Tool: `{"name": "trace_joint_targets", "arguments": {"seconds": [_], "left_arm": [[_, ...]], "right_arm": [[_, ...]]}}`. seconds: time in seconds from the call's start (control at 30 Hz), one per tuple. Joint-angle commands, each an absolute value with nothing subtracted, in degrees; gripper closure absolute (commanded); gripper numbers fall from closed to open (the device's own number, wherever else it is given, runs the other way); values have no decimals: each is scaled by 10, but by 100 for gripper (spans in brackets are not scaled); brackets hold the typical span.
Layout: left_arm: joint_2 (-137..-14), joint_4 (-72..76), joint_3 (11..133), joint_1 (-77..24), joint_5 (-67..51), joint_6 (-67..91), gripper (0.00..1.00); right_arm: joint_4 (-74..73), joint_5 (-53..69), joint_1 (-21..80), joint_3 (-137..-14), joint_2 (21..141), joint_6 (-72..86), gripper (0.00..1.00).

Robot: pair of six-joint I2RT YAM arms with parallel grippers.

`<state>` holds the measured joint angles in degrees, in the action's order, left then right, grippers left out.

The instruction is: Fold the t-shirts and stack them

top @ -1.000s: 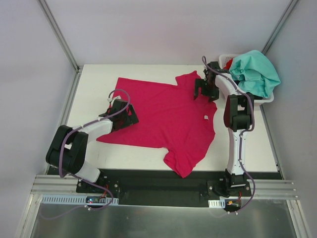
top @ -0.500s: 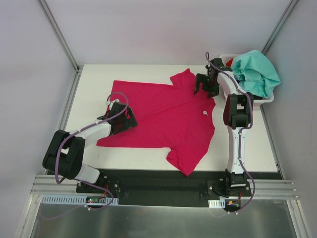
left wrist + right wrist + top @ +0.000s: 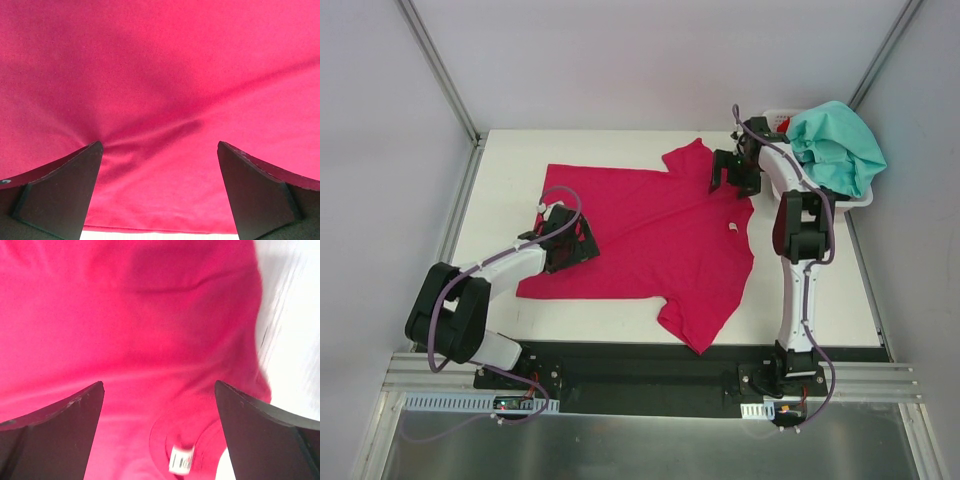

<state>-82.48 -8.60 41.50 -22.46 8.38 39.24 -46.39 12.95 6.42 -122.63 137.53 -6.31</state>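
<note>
A large magenta-pink t-shirt (image 3: 650, 225) lies spread on the white table, its small white label (image 3: 731, 228) near the collar. My left gripper (image 3: 570, 240) stands open low over the shirt's left part, close to the hem. In the left wrist view the left gripper (image 3: 159, 145) has only flat pink cloth (image 3: 160, 75) between its fingers. My right gripper (image 3: 732, 175) is open over the shirt's far right shoulder. The right wrist view shows the right gripper (image 3: 159, 385) above the collar and label (image 3: 181, 460). A teal-mint t-shirt (image 3: 835, 145) and a bit of red cloth (image 3: 782, 126) sit in the basket.
The white plastic basket (image 3: 825, 203) stands at the table's far right corner, just behind the right arm. Grey walls and metal posts enclose the table (image 3: 510, 170) on three sides. One sleeve of the pink shirt hangs over the near table edge (image 3: 695, 340).
Over the last second the shirt's left side has been drawn flatter and a little leftward, and both grippers shifted slightly. Almost nothing but my right gripper moved in the last half second.
</note>
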Motion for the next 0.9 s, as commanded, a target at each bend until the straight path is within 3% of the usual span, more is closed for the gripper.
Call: {"name": "trace_joint_targets", "arguments": {"seconds": [0.0, 0.27, 0.43, 0.63, 0.67, 0.83, 0.87], "left_arm": [[-793, -111, 441, -231, 90, 396, 1], [-773, -133, 483, -231, 72, 367, 1], [-795, -175, 533, -231, 49, 348, 1], [-838, -214, 572, -137, -43, 343, 1], [-845, -221, 581, -127, -39, 345, 1], [-837, -236, 587, -112, -27, 357, 1], [-831, -236, 584, -112, -27, 358, 1]], "right_arm": [[-485, 139, 84, -1173, 1223, -84, 4], [-474, 153, 147, -1020, 1030, -53, 4], [-432, 136, 260, -814, 887, -18, 4], [-453, -58, 411, -658, 765, 22, 4], [-463, -127, 424, -631, 755, 33, 4], [-547, -245, 492, -591, 702, 120, 1], [-562, -256, 501, -581, 684, 146, 5]]}}
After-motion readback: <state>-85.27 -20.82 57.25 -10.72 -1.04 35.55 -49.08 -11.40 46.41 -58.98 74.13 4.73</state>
